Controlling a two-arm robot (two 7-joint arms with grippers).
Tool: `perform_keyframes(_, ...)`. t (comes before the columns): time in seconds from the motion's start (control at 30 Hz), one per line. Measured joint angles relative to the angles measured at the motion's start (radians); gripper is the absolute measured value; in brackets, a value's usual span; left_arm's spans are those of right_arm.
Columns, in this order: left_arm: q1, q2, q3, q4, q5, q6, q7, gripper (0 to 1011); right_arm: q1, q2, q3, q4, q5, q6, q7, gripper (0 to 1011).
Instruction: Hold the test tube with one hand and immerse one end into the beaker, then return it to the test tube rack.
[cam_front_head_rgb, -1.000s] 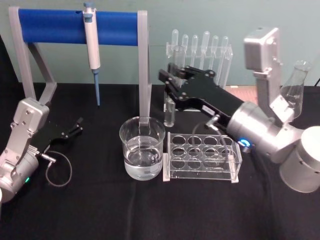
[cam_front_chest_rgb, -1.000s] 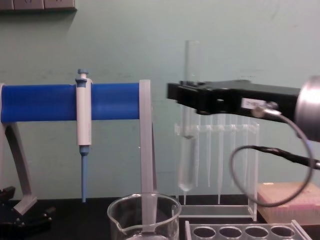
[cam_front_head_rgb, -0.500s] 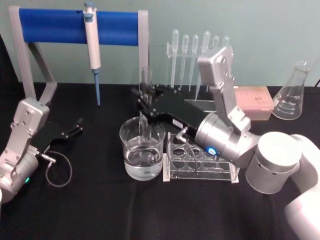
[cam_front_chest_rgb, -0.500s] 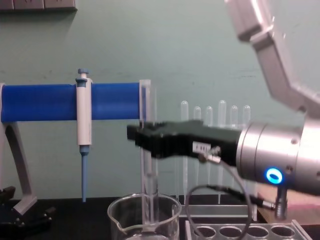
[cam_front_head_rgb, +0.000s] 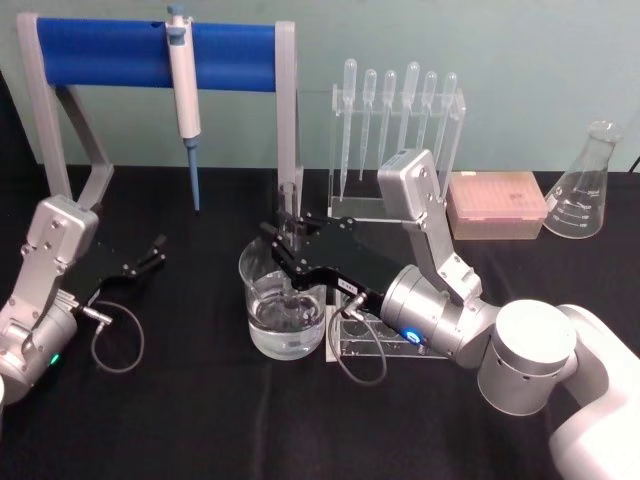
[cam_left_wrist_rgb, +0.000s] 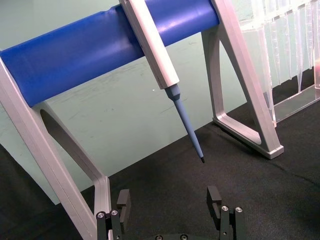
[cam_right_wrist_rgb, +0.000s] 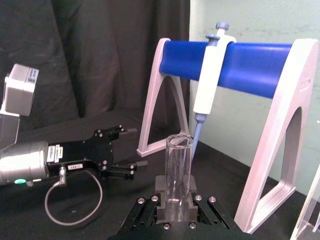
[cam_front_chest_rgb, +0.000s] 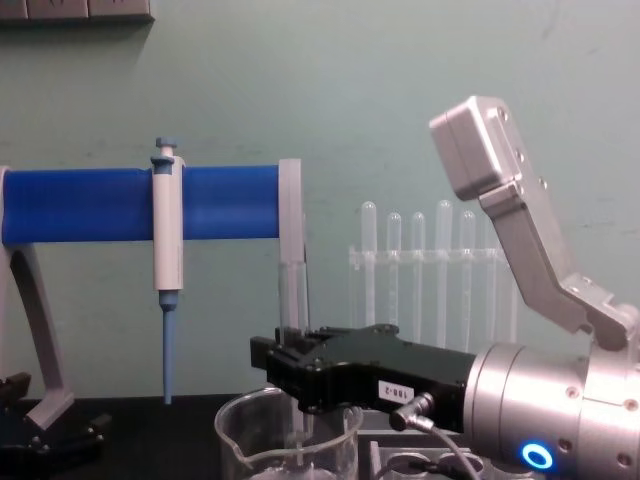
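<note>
Lowered, right tool (cam_front_head_rgb: 289, 239) clamps test tube (cam_front_head_rgb: 291, 205) inside beaker (cam_front_head_rgb: 256, 302)

Head camera, up high, looks down over the black desk (cam_front_head_rgb: 200, 420), beaker (cam_front_head_rgb: 258, 300) near its middle. Chest camera sits low and level, tight on that beaker's near side. Left wrist faces the blue stand (cam_left_wrist_rgb: 90, 55) close by. Right wrist, tight on the test tube (cam_right_wrist_rgb: 179, 170), shares that stand.
</note>
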Motion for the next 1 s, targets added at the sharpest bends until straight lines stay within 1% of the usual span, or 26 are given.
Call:
perform_keyframes(0.33,0.0,0.0,0.0,0.0,0.0,0.0,0.0,1000,-0.013,0.0,0.003,0.002,-0.014,-0.002,0.003,225)
perform_keyframes(1.0,0.0,0.0,0.0,0.0,0.0,0.0,0.0,1000,-0.005,-0.008,-0.001,0.013,-0.022,-0.006,0.017,224)
